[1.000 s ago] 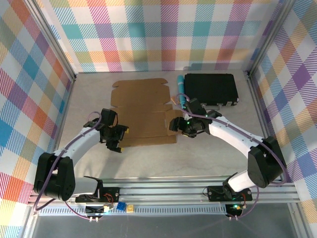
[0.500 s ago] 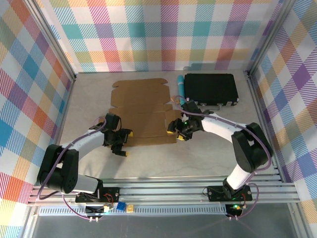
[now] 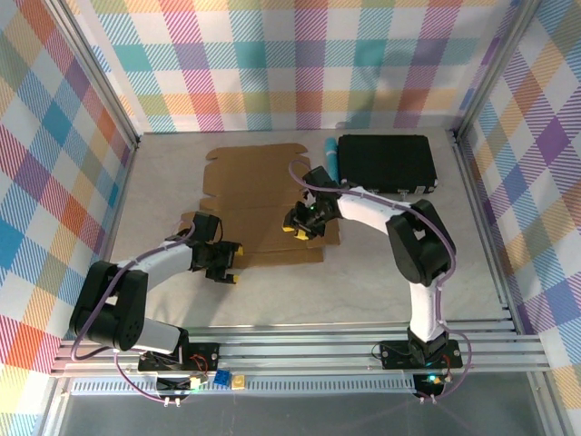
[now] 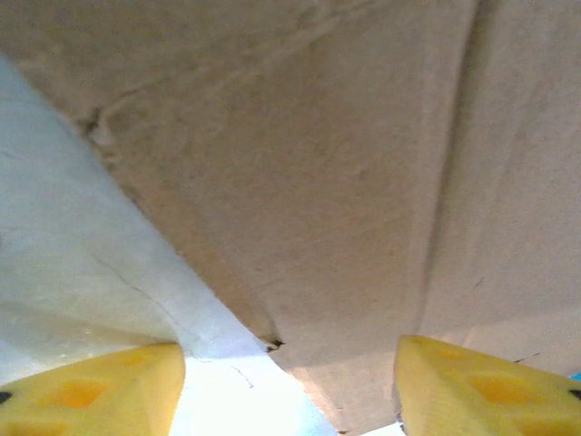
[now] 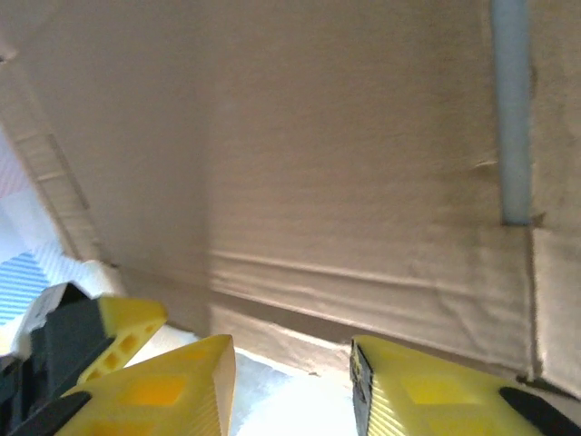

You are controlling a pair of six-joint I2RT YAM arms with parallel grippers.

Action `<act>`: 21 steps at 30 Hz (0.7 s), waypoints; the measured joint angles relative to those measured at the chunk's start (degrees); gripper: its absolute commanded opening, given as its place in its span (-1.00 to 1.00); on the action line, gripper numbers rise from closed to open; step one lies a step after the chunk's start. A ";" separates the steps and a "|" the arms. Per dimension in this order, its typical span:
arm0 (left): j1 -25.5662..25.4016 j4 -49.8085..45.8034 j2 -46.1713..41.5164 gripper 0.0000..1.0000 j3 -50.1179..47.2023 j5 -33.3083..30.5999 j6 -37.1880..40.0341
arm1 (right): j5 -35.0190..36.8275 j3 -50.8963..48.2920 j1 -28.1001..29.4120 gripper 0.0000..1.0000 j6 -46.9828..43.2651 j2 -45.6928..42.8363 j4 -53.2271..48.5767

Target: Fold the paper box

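Well, the paper box lies flat and unfolded at the middle of the table, plain brown corrugated board with creased panels and notched flaps. My left gripper sits at its 7 o'clock corner, yellow fingers spread wide, gripping nothing. My right gripper is at its 4 o'clock edge, fingers narrowly parted, nothing between them. At the table's 1 o'clock lies a black rectangular case, closed, a blue tube just beside it.
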 measured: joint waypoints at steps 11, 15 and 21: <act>-0.35 7.89 -1.42 -0.20 -1.92 -2.64 0.72 | 0.13 1.07 0.00 -0.29 -2.84 3.61 -6.43; -0.35 15.58 -1.36 -0.22 -1.92 -5.60 1.20 | -0.04 1.16 0.00 -0.29 -3.50 3.61 -6.95; -0.35 18.99 -1.38 -0.35 -1.92 -7.30 2.21 | -0.11 1.51 0.00 -0.29 -4.11 3.63 -7.26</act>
